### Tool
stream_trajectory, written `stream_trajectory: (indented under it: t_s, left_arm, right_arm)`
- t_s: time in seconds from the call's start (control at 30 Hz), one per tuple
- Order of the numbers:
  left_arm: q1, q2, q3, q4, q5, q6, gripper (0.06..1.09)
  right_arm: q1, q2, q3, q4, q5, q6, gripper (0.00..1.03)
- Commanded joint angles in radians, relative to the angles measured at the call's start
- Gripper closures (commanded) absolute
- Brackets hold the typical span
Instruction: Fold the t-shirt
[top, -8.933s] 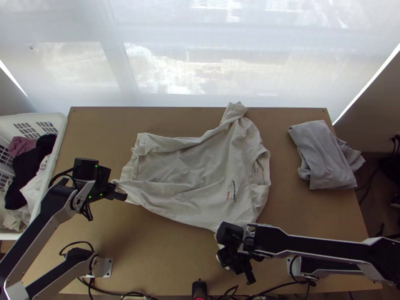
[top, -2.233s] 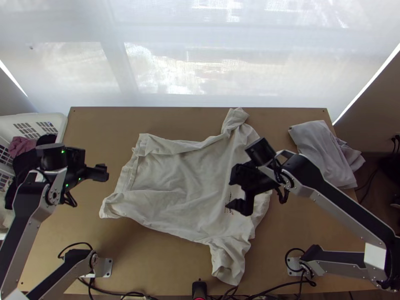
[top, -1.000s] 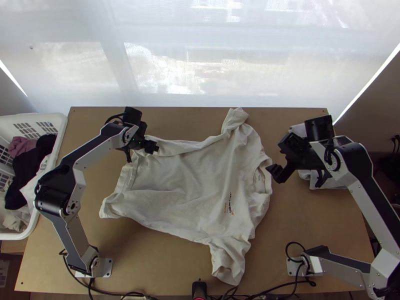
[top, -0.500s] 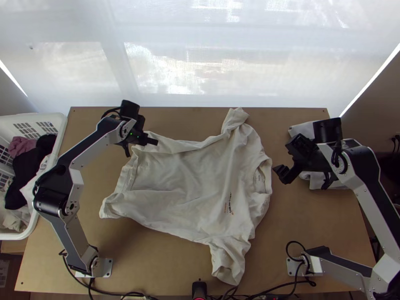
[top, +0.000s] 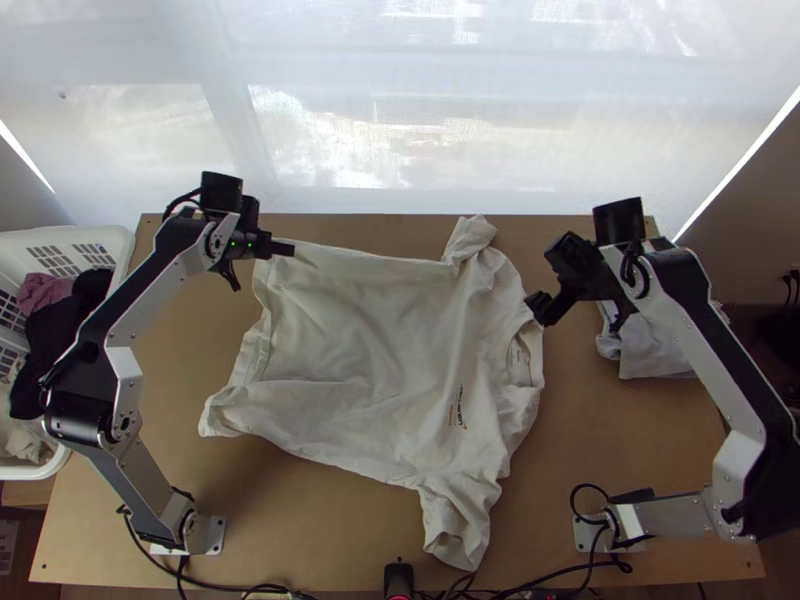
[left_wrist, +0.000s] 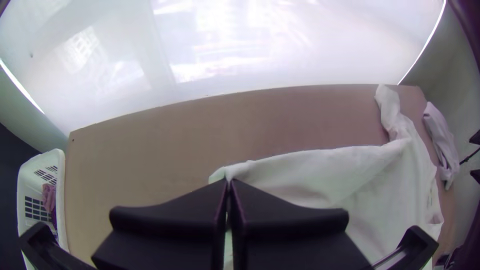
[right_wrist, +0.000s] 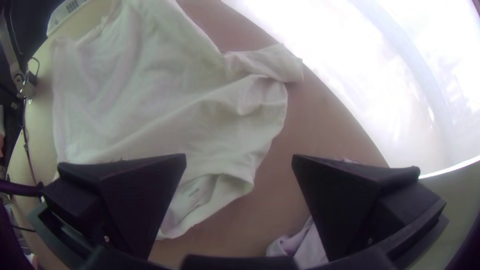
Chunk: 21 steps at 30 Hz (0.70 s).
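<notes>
The wooden surface (top: 330, 520) carries a pale t-shirt (top: 375, 350), spread across its middle with creases, the collar end toward the right arm's side and the hem toward the left arm's. One sleeve points to the far edge, the other to the near edge. At the left side stands a white basket (top: 127, 245) holding clothes; at the right lies a grey folded cloth (top: 655, 345), partly behind the right arm. The left gripper (top: 283, 249) has its jaws closed on the shirt's far hem corner, the far side edge running fairly straight from there toward the sleeve. The right gripper (top: 540, 306), jaws wide apart and holding nothing, hangs just beside the collar.
</notes>
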<state>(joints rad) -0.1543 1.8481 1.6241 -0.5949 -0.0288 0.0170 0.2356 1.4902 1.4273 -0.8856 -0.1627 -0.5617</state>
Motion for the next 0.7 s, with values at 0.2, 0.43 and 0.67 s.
stream_trajectory:
  t_s: [0.2, 0.43, 0.67]
  left_arm:
    - [0.062, 0.007, 0.080, 0.010, -0.048, -0.031, 1.05]
    - [0.056, 0.011, 0.080, 0.018, -0.091, -0.058, 1.05]
    - [0.062, 0.016, 0.080, 0.018, -0.117, -0.052, 1.05]
  right_arm:
    - [0.002, 0.513, 0.398, 0.151, -0.054, 0.016, 0.05]
    - [0.002, 0.716, 0.650, 0.149, -0.095, 0.037, 0.07]
    - [0.013, 0.874, 0.831, 0.112, -0.121, 0.032, 0.10]
